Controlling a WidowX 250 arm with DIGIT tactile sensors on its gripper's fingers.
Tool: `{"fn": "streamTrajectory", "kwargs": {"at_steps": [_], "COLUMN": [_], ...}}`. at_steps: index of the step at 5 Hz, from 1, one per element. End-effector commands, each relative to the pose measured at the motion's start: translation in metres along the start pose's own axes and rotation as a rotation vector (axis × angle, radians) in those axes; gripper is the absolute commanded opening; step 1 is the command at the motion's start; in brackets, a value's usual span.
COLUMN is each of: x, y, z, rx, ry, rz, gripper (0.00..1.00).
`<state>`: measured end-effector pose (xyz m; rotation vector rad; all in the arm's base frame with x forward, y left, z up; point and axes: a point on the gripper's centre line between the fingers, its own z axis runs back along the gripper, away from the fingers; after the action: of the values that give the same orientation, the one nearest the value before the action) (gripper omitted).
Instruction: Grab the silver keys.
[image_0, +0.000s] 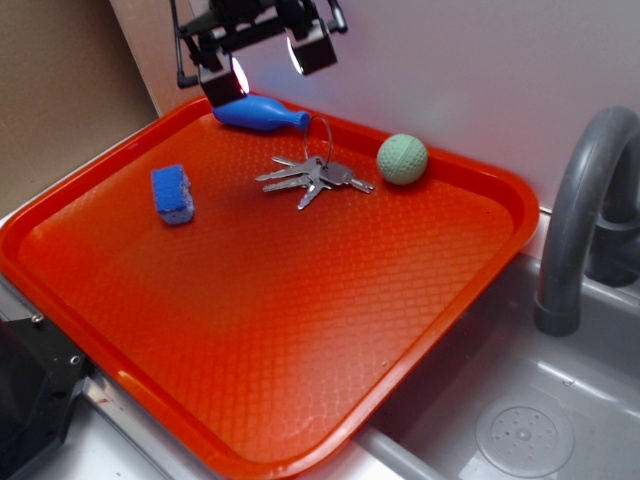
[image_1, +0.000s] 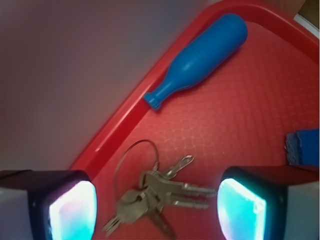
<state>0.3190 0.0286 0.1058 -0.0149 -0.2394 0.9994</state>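
The silver keys (image_0: 315, 178) lie flat on the red tray (image_0: 250, 330), a fanned bunch on a thin wire ring, near the tray's back rim. In the wrist view the silver keys (image_1: 160, 197) sit directly between my two fingers, with the tray floor visible on both sides of them. My gripper (image_0: 268, 58) hangs open high above the tray's back edge, well clear of the keys and touching nothing. My gripper (image_1: 157, 210) shows two glowing pads (image_1: 72, 210), wide apart.
A blue bowling-pin toy (image_0: 258, 114) lies by the back rim, left of the keys. A green ball (image_0: 402, 159) rests to their right. A blue sponge block (image_0: 172, 194) sits at the left. A grey sink (image_0: 520, 400) and faucet (image_0: 580, 220) are at the right.
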Motion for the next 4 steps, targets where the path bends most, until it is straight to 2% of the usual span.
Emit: {"fn": "streamTrajectory", "kwargs": {"at_steps": [1,3,4], "x": [0.006,-0.009,-0.014], "y": [-0.011,-0.028,-0.027], "z": [-0.012,-0.036,-0.039], "rx": [-0.02,0.003,0.022], "ry": [-0.02,0.009,0.006], "rz": [-0.029,-0.081,-0.104], "gripper": [1.0,1.0,0.0]}}
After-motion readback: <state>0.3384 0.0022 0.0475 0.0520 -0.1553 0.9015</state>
